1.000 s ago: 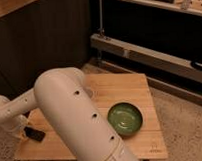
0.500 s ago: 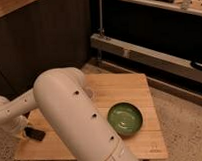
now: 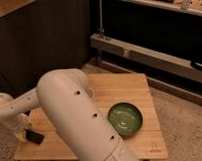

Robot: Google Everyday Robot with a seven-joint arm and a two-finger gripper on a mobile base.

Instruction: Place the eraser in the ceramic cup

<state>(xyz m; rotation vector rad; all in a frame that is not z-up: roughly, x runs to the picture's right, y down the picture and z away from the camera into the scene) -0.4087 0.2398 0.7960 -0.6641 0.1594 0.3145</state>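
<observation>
big white arm (image 3: 76,121) across the near view, covering much of the tabletop (image 3: 125,85) middle and near edge. near-left corner: eraser (image 3: 34,137), small dark block lying flat just inside the left edge. gripper (image 3: 22,131) right at it, at the end of the pale wrist coming down over the left edge, touching or just beside the block; grasping or loose, cannot tell, too dark there. toward the right edge, near side: green bowl (image 3: 125,117), upright, well apart from the eraser. ceramic cup not visible, probably hidden behind the arm. beyond the far edge: metal rail (image 3: 143,52) and dark shelving.

likely step: getting hold of the eraser, task early, nothing in the cup yet.

to do it well:
- close across the short width of the block, centred, so no twist on lift.
- keep low and square to the board; thin flat piece, easy to skate toward the left edge and drop off.
- lift straight up before any sideways travel.
- find the cup before moving; avoid the green bowl, wrong target.
- release low over the cup rim, block end-down, to avoid bridging the opening or tipping the cup.
</observation>
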